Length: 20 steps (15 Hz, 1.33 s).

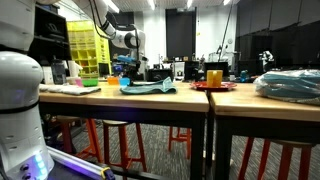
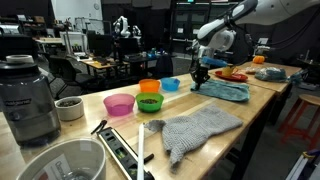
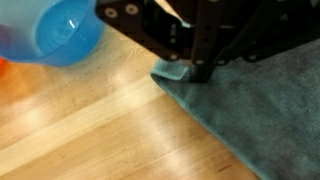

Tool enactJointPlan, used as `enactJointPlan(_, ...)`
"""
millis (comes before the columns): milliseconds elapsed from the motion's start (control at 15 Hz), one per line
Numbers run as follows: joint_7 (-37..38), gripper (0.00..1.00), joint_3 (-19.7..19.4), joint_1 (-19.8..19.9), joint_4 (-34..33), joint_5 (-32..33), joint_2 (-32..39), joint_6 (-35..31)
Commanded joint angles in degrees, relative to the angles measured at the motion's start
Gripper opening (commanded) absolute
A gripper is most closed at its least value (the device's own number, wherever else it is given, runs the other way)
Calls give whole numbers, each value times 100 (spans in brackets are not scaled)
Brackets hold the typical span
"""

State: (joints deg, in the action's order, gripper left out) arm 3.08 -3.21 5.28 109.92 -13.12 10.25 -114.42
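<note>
A teal towel lies flat on the wooden table; it also shows in both exterior views. My gripper comes in from the top of the wrist view and stands on the towel's near corner. Its dark fingers are together and the corner is bunched up in a small fold between them. In the exterior views the gripper points straight down at the towel's end. A blue bowl sits close beside that corner.
Orange, green and pink bowls stand in a row past the blue one. A grey towel, a blender and a red plate with an orange cup also share the tables. Folded blue cloth lies further along.
</note>
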Motion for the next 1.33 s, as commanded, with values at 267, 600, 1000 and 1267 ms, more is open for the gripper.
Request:
enactJointPlan(267,-47,0,74,-97,-105,-61,-100,-13)
enactJointPlan(600,-47,0,149,-191,-411,-6,-12,-158)
enactJointPlan(1000,-65,0,290,-342,-656,38,187,-210)
enactJointPlan(1267,-59,0,375,-428,-782,71,375,-188)
